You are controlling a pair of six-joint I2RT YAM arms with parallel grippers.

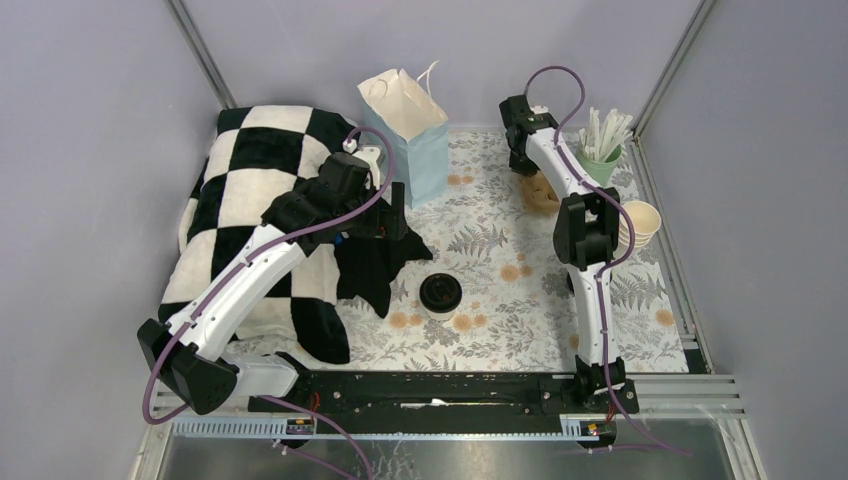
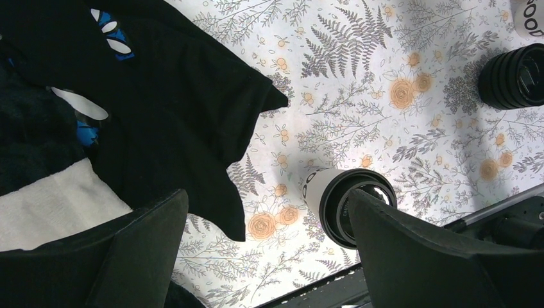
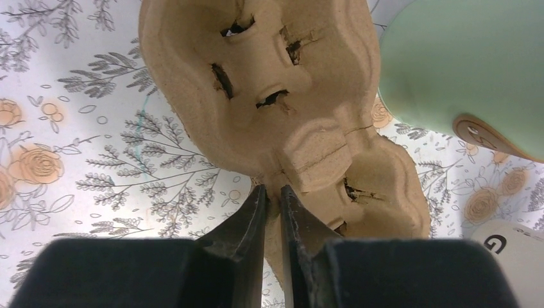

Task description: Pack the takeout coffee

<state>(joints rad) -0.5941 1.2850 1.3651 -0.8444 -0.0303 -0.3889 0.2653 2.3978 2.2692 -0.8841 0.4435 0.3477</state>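
The takeout coffee [image 1: 440,292], a white cup with a black lid, stands on the floral table cover near the front middle. In the left wrist view it [image 2: 340,202] sits partly behind my left gripper's right fingertip [image 2: 410,250], with dark letters on its side. My left gripper [image 1: 392,215] [image 2: 266,192] is open and empty, hovering above the edge of a black cloth [image 2: 186,109], up and left of the cup. My right gripper [image 1: 530,172] [image 3: 272,189] is shut on the rim of a brown pulp cup carrier [image 1: 541,192] [image 3: 269,77] at the back right.
A light blue paper bag [image 1: 415,140] stands open at the back middle. A checkered blanket [image 1: 250,190] covers the left side. A green cup of stirrers [image 1: 600,155] [image 3: 462,70] and stacked cream cups [image 1: 640,225] stand at the right. A black ribbed round object [image 2: 513,77] shows beside a white lettered thing [image 2: 529,16].
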